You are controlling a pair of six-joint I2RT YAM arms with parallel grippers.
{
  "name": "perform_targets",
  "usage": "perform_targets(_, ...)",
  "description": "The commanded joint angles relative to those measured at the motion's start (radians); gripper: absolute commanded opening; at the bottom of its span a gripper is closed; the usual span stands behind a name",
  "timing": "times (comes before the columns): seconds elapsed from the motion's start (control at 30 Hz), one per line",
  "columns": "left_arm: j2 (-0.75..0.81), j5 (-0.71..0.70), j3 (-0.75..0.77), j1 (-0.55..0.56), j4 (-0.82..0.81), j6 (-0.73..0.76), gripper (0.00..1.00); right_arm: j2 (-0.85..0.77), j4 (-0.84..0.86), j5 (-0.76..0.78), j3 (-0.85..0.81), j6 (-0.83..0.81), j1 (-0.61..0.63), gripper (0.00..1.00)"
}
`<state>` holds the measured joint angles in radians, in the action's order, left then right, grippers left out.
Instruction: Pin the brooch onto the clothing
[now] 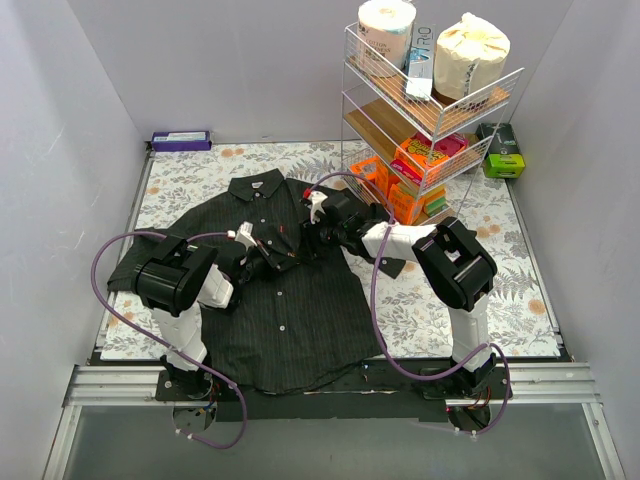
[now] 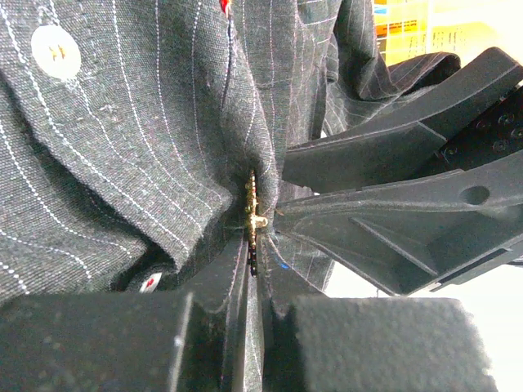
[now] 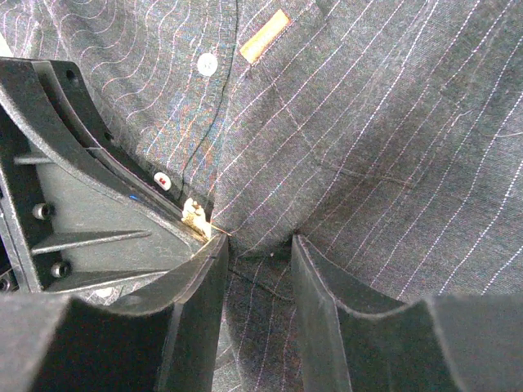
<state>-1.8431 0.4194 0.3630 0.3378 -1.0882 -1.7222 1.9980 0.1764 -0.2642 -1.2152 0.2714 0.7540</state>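
Your brooch (image 2: pixel 253 219) stands edge-on against the shirt (image 2: pixel 147 147), its long axis in line with the left gripper (image 2: pixel 253 282) clamped on it. The right gripper (image 3: pixel 257 253) straddles the adjoining fold; I cannot tell whether it grips.

The shirt (image 2: pixel 122 163) is matt woven cloth with fine pale pinstripes and a slightly fuzzy surface. Its button (image 2: pixel 55 51) is smooth, glossy white plastic. The brooch (image 2: pixel 253 208) is shiny golden metal. The left gripper (image 2: pixel 252 269) and right gripper (image 3: pixel 260 245) are matt black plastic, faintly grainy. The rack (image 1: pixel 430 100) is white-coated wire with wooden shelves, holding paper-wrapped rolls (image 1: pixel 385 25).
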Motion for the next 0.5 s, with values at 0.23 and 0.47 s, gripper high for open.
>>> perform_targets(0.23,-0.015,0.130,0.059,0.007,0.011,0.128,0.00,-0.019,0.064,-0.029,0.043,0.009,0.010,0.43)
perform_targets(0.47,-0.059,0.185,0.085,0.006,-0.009,0.164,0.00,-0.028,0.098,-0.067,0.074,0.018,0.010,0.43)
